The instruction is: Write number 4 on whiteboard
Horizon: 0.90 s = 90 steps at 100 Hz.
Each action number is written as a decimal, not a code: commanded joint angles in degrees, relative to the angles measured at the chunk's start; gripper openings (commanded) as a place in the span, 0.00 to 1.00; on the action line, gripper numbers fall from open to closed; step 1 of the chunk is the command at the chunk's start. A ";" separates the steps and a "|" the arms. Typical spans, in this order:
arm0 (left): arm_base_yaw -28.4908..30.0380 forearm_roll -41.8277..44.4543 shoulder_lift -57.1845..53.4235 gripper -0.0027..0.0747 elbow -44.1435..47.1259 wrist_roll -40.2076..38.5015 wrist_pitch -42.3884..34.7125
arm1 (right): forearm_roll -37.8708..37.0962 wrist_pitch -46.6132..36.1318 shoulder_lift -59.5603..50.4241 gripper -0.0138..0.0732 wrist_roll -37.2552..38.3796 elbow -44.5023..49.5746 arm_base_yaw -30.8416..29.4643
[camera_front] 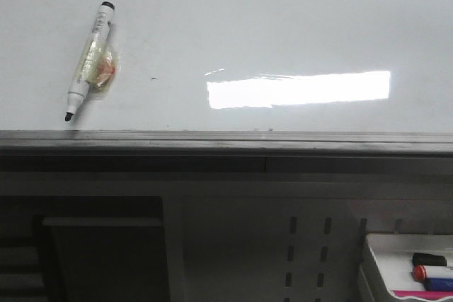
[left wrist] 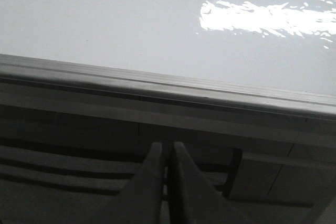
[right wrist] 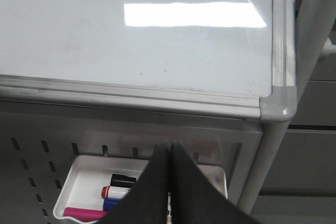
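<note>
Here, the large glossy white whiteboard with a grey metal edge fills the upper frame, still bare of any number 4. A white-barrelled black-capped marker lies at upper left, tip toward the rim, something yellowish stuck to its barrel. Light, rigid and likely slick, it looks best gripped mid-barrel. Left gripper and right gripper show jaws pressed together, empty.

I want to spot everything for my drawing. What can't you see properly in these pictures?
- Front view: the small white plastic tray is cut by the picture's edge.
- Right wrist view: the closed black right pincer covers part of the tray's markers.
- Front view: the tiny dark speck on the large glossy white whiteboard is too small to identify.
</note>
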 commanded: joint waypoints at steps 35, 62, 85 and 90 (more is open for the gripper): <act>-0.34 -0.37 -1.44 0.01 1.96 -0.42 -2.41 | -0.11 -4.46 -0.97 0.08 -0.21 1.09 -0.04; -0.34 0.81 -1.44 0.01 1.96 -0.35 -2.52 | -0.11 -4.46 -0.97 0.08 -0.21 1.09 -0.04; -0.34 0.88 -1.44 0.01 1.96 -0.35 -2.61 | -0.11 -4.46 -0.97 0.08 -0.21 1.09 -0.04; -0.34 0.88 -1.44 0.01 1.96 -0.35 -2.61 | -0.11 -4.46 -0.97 0.08 -0.21 1.09 -0.04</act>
